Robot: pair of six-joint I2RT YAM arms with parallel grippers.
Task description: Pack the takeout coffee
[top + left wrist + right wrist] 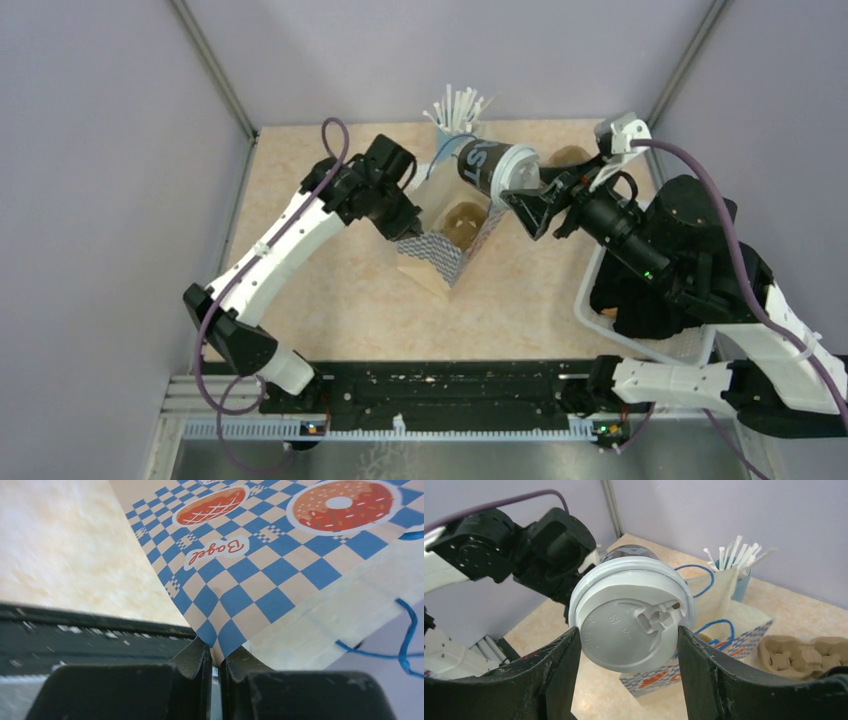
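Pinching the paper bag (280, 570) in your left gripper (215, 655), right gripper (629, 630) clamped on the takeout coffee (487, 160), you likely next lower it inside on its side.

The table top (330, 310) was a pale peach, faintly marbled surface, evenly lit, with only soft shadows on it. Plain lavender-grey walls closed it in on three sides: the left wall (90, 200), the far wall (450, 50) and the right wall (785, 90). A slim grey metal post (212, 68) ran along the far-left corner where the walls met, and a second post (690, 60) ran along the far-right corner. At the near edge a black rail (450, 385) crossed the table from left to right, and a strip of dull grey metal (450, 462) lay just nearer than it.
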